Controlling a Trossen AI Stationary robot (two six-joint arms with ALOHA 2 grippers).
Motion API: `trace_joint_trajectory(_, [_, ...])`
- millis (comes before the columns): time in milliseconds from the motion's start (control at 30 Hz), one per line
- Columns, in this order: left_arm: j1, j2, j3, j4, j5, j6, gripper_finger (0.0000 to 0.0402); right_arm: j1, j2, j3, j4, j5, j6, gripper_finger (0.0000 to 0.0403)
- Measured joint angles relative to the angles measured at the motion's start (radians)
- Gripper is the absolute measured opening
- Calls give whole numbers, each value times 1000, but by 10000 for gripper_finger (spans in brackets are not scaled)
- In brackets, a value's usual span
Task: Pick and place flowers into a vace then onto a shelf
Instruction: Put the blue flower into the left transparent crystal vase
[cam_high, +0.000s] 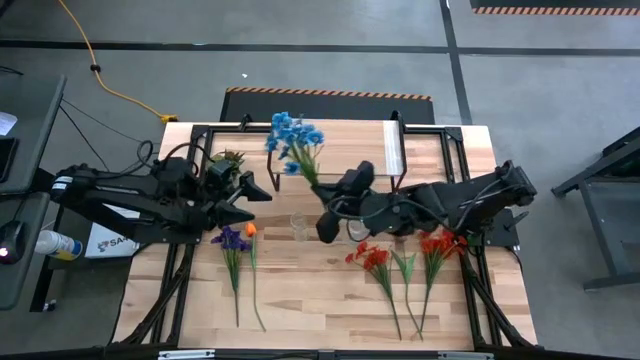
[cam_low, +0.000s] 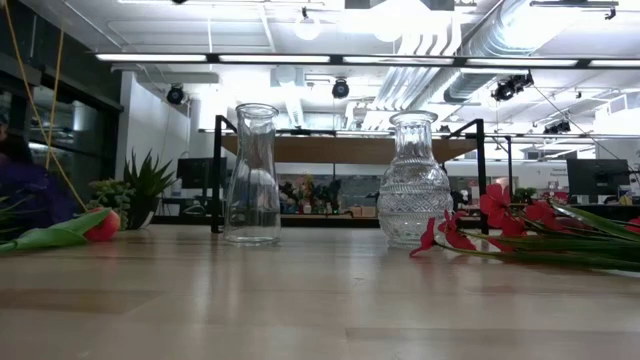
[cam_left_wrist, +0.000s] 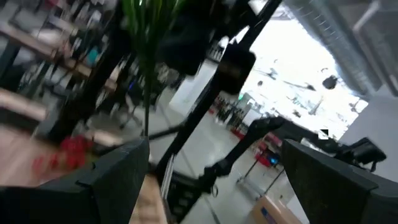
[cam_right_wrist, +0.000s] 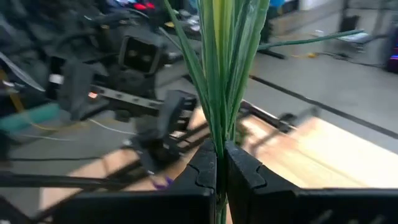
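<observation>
Spanning the picture from above, a light plank table (cam_high: 330, 290) is seen on a grey concrete floor (cam_high: 330, 60); red flowers (cam_high: 375, 257) and purple ones (cam_high: 232, 238) are laid flat on it; blue flowers (cam_high: 295, 137) are held aloft, clamped by their stems in the right gripper (cam_right_wrist: 219, 168); the left gripper (cam_high: 258, 192) is held spread, empty; only at table height are two clear glass vases (cam_low: 252, 175) shown upright against a lit office hall.

left wrist view blurred, red flowers (cam_low: 520, 225) cut off at low view's edge
</observation>
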Motion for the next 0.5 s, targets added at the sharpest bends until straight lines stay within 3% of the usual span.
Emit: trace_joint_trajectory(500, [0,11,0,22,-30,76,395,-94,4,-240,704,-311,-80,3])
